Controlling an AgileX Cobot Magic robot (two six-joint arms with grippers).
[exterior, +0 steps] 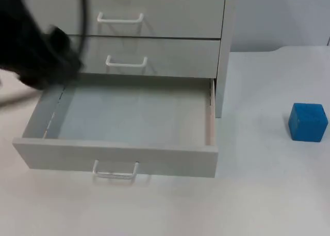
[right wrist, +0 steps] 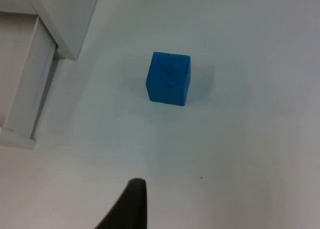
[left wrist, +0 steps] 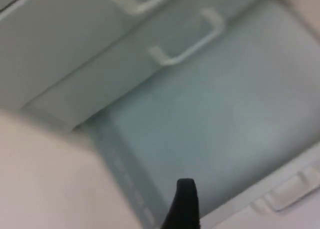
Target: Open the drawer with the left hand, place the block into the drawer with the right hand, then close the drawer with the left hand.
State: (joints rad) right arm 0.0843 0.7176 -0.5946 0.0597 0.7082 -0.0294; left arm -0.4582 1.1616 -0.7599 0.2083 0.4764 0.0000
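The cabinet's lowest drawer (exterior: 170, 161) stands pulled out toward the table's front, and nothing lies inside it. Its white handle (exterior: 116, 171) is on the front panel. My left gripper (exterior: 59, 61) hovers blurred above the drawer's back left corner, touching nothing I can make out. The left wrist view looks down onto the drawer's grey floor (left wrist: 225, 114). A blue block (exterior: 308, 122) rests on the table to the right of the cabinet. In the right wrist view the block (right wrist: 169, 79) lies some way ahead of my right gripper (right wrist: 131, 206), apart from it.
Two shut drawers with white handles (exterior: 120, 18) (exterior: 126, 63) sit above the open one. The cabinet's corner (right wrist: 65, 19) and the drawer's right side (right wrist: 30, 89) lie left of the block. White table (exterior: 268, 195) surrounds the block.
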